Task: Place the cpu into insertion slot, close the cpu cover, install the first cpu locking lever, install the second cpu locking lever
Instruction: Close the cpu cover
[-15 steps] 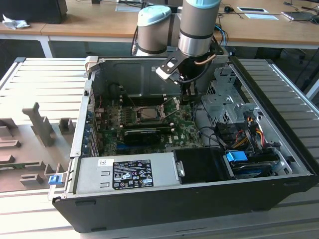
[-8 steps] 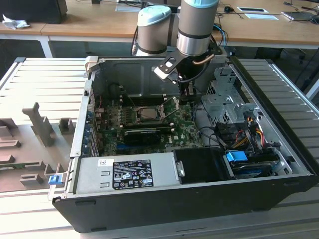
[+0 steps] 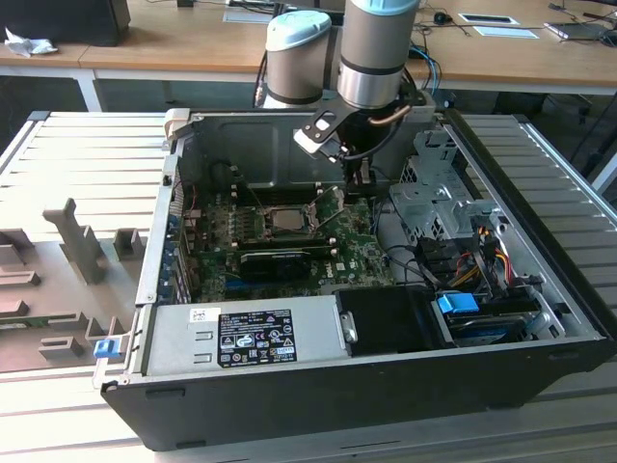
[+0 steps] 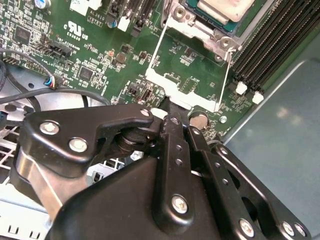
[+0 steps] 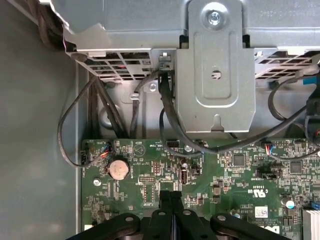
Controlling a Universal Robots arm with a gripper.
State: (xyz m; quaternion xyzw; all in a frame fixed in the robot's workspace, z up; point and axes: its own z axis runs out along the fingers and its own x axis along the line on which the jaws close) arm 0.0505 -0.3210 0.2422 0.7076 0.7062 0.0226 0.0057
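The cpu (image 3: 287, 220) lies flat in the insertion slot, its silvery top (image 4: 220, 6) showing inside the slot's metal rim (image 4: 191, 29). The cpu cover (image 4: 172, 86), a thin silver frame with a big cut-out, is swung open away from the slot and reaches out over the green board. My gripper (image 3: 359, 188) hangs inside the case towards the exterior view's right of the slot. Its black fingers are shut together in both wrist views (image 4: 169, 106) (image 5: 171, 196), their tips at the cover's free edge. They do not pinch that edge.
A long black expansion card (image 3: 275, 260) crosses the board in front of the slot. A power supply (image 3: 255, 333) fills the case's near side. A metal drive cage (image 3: 434, 193) with cables (image 5: 170, 115) stands beside the arm. Black memory slots (image 4: 270, 45) flank the socket.
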